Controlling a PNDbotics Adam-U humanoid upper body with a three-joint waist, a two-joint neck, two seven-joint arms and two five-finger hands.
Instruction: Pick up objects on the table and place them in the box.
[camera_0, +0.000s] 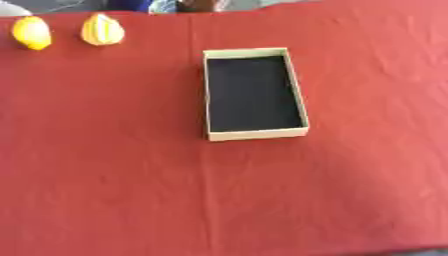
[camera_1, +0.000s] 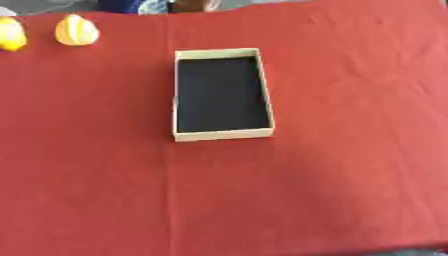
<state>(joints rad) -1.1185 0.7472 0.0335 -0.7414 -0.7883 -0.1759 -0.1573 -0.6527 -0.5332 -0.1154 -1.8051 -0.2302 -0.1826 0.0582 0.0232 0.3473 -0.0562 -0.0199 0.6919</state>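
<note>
Box of tan cardboard with a black inside (camera_0: 255, 94) sits open near the middle of the red cloth-covered table (camera_0: 262, 200), long axis running near to far. 2 rounded yellow objects (camera_0: 31, 33) (camera_0: 102, 30) rest side by side at the far left, well apart from it. No writing is readable. Neither robot hand shows, so their fingers cannot be told.

a shallow tan box (camera_0: 255, 134) with a black inside lies open on the red tabletop (camera_0: 262, 200), just above centre, its long side running 12 to 6 o'clock. far off toward 10 o'clock, near the far edge, sit 2 yellow objects: a rounded one (camera_0: 31, 33) and, beside it, a paler ribbed one (camera_0: 101, 30).
</note>
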